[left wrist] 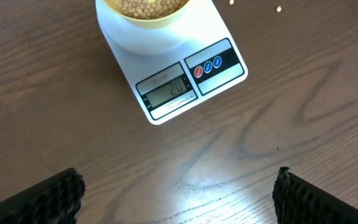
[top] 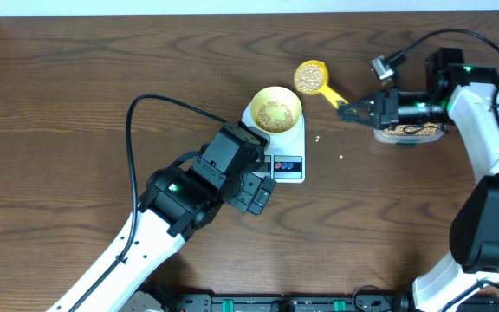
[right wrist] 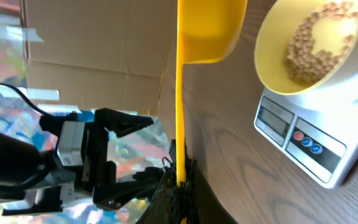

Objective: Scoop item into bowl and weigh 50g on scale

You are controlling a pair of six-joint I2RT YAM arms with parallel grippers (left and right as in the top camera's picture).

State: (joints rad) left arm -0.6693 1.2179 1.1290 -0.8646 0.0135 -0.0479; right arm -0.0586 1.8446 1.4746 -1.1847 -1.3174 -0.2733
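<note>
The pale-yellow bowl [top: 275,110] holds tan beans [right wrist: 308,38] and stands on the white scale [top: 289,166]. In the left wrist view the scale [left wrist: 224,37] shows its lit display, with the bowl [left wrist: 143,20] at the top edge. My left gripper [top: 261,185] hovers open just in front of the scale, its fingers [left wrist: 50,198] wide apart over bare wood. My right gripper [top: 351,111] is shut on the handle of a yellow scoop [top: 310,77], which carries beans to the right of the bowl. From the right wrist, the scoop [right wrist: 207,30] hangs beside the bowl [right wrist: 272,59].
A clear tub [top: 410,132] of beans sits under the right arm at the right. Stray beans [top: 319,137] lie on the wood right of the scale. A cardboard wall [right wrist: 98,37] stands beyond the table edge.
</note>
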